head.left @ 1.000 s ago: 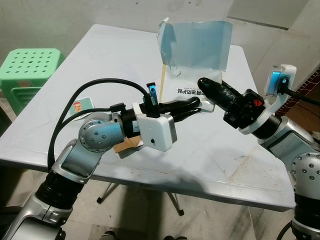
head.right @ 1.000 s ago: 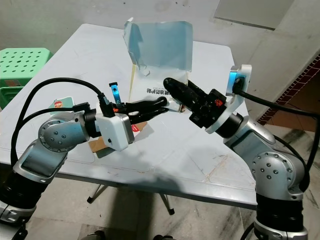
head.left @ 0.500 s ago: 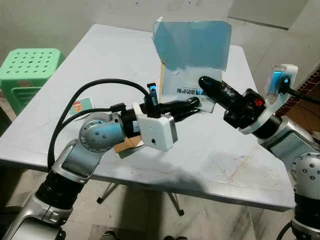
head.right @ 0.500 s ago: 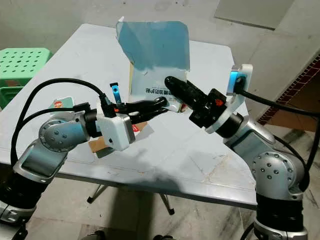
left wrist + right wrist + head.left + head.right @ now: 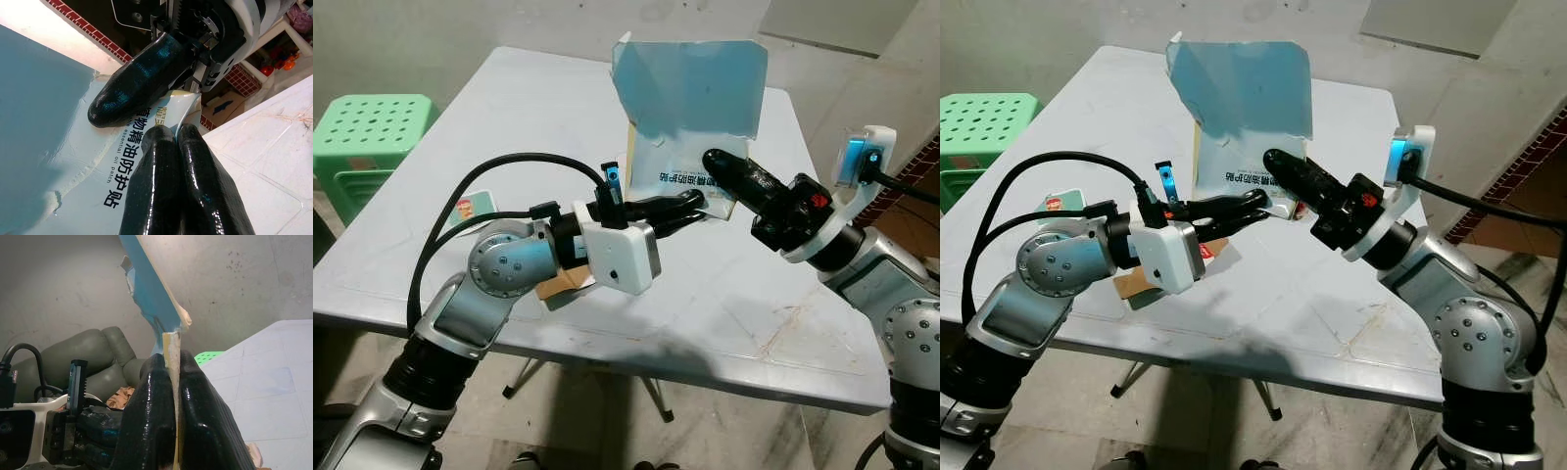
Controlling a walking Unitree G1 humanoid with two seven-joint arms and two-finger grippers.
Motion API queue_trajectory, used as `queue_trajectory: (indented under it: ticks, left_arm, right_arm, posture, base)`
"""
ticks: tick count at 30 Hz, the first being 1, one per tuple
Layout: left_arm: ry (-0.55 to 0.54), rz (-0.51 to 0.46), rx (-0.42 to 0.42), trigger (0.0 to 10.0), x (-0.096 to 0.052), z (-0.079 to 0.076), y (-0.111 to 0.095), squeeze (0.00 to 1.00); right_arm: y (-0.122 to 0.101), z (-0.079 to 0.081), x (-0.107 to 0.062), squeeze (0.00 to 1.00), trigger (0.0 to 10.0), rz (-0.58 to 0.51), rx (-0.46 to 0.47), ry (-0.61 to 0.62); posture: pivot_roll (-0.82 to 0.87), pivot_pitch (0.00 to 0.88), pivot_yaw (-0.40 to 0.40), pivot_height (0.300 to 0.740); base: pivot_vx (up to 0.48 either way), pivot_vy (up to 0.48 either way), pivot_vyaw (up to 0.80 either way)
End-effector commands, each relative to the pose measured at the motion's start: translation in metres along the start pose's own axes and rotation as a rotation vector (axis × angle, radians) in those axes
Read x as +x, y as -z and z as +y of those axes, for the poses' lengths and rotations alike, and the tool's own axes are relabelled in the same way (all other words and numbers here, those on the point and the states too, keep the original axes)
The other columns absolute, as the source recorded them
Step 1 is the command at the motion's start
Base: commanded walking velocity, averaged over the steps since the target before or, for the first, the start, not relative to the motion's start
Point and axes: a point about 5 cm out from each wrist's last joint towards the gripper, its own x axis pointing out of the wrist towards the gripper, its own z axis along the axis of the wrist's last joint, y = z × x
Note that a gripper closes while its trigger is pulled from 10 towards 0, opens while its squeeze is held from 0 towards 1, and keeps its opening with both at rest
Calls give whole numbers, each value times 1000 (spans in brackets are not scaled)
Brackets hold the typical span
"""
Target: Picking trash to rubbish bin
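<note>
One torn pale-blue packet point(image 5: 690, 103) with black printed characters.

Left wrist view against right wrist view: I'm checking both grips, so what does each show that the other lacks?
Left wrist view: the black printed lettering on the blue packet and red brick behind. Right wrist view: the packet edge-on, pinched between the right hand's fingers, plus a green stool and a grey-green sofa. Both: the packet, the white table and the two hands meeting, the left hand shut on the packet's corner.
</note>
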Motion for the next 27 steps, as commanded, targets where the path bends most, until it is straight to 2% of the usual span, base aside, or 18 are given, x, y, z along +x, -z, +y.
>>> queue_trajectory:
  ticks: [1,2,3,5,20,27]
  left_arm:
    - [-15,-27,6,10000,0,7,-5,0]
    - [-18,-27,-2,10000,0,8,-5,247]
    - [-23,-28,-14,10000,0,8,-5,1000]
    - [-33,-37,-40,10000,0,9,-6,1000]
    - [-43,-36,-44,10000,-1,11,-6,1000]
    - [-41,-35,-56,10000,-2,10,-5,1000]
  right_arm:
    - [-7,-1,-4,0,0,-20,-27,17]
    - [-7,-1,-4,0,0,-20,-28,18]
    - [-8,-2,-4,0,0,-20,-29,19]
    - [-8,-2,-4,0,0,-19,-31,20]
    - [-9,-4,-3,0,0,-36,-35,25]
    - [-15,-17,-4,0,0,-103,-57,131]
  posture:
    - [32,188,-121,740]
    - [32,188,-121,740]
    - [32,188,-121,740]
    - [32,188,-120,740]
    - [36,165,-120,740]
    - [40,148,-119,740]
  base:
    - [0,0,0]
    - [0,0,0]
    - [0,0,0]
    - [0,0,0]
    - [0,0,0]
    - [0,0,0]
